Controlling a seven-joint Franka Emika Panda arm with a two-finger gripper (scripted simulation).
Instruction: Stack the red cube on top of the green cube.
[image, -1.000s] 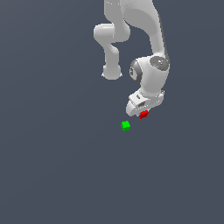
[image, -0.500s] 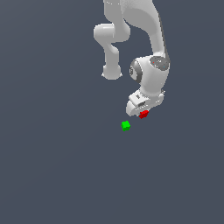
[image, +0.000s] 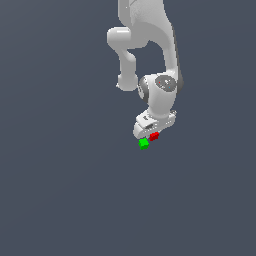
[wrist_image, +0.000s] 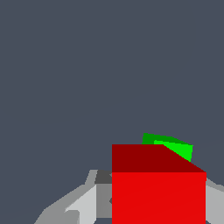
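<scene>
From the exterior view I see the white arm (image: 155, 55) coming down from the top of the frame, right of centre, and ending just above the middle; the gripper (image: 151, 134) hangs at its lower end, and its jaws are pinching the red cube (image: 154, 135), which shows as a small red patch tucked under the white hand; the green cube (image: 143, 144) sits just below and to the exterior view's left of the red one, a little below the middle of the frame; in this view the two patches look touching at a corner, though I cannot tell whether they really meet or merely overlap by line of sight; the counter (image: 60, 190) is a plain slate grey all round.

On the wrist view the red cube (wrist_image: 158, 192) fills the lower right of the picture, its bright face toward the camera and a darker face above it; grey fingers (wrist_image: 83, 205) flank it on either side, close against it; the green cube (wrist_image: 173, 146) peeks out beyond the red cube's far edge, only a sliver of it visible; the same grey counter (wrist_image: 87, 65) takes up everything else.
</scene>
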